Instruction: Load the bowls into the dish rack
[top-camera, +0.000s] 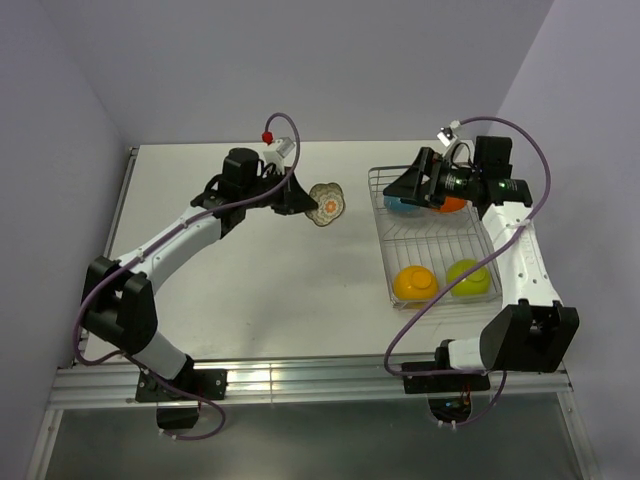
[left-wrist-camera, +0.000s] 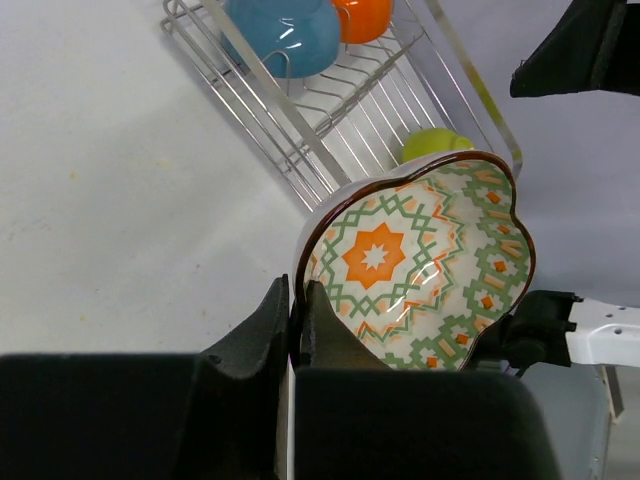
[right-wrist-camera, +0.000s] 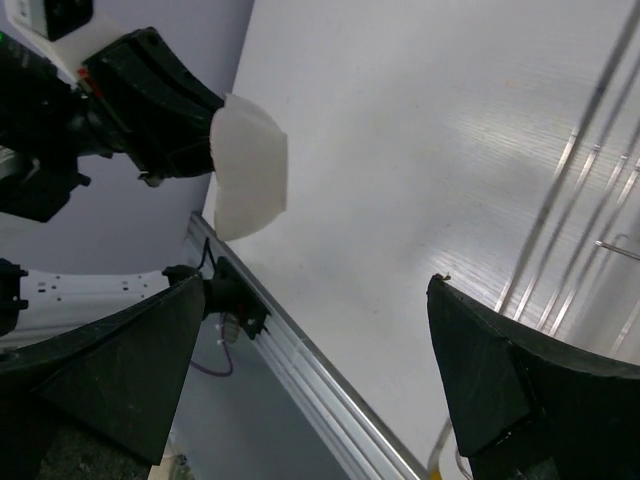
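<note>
My left gripper (top-camera: 298, 198) is shut on the rim of the scalloped floral dish (top-camera: 326, 204) and holds it tilted above the table, left of the dish rack (top-camera: 381, 228). In the left wrist view the jaws (left-wrist-camera: 297, 310) pinch the dish's brown rim (left-wrist-camera: 420, 262). The rack holds a blue bowl (top-camera: 403, 205) and an orange bowl (top-camera: 451, 205) at its far end, and a yellow-orange bowl (top-camera: 413, 283) and a lime-green bowl (top-camera: 470, 278) at its near end. My right gripper (top-camera: 397, 189) is open and empty over the rack's far left corner, its jaws wide apart (right-wrist-camera: 318, 283).
The dish's white underside (right-wrist-camera: 250, 165) and rack wires (right-wrist-camera: 580, 200) show in the right wrist view. The left wrist view shows the rack (left-wrist-camera: 330, 120), blue bowl (left-wrist-camera: 285, 35), orange bowl (left-wrist-camera: 365, 15) and green bowl (left-wrist-camera: 435, 145). Purple walls enclose the table.
</note>
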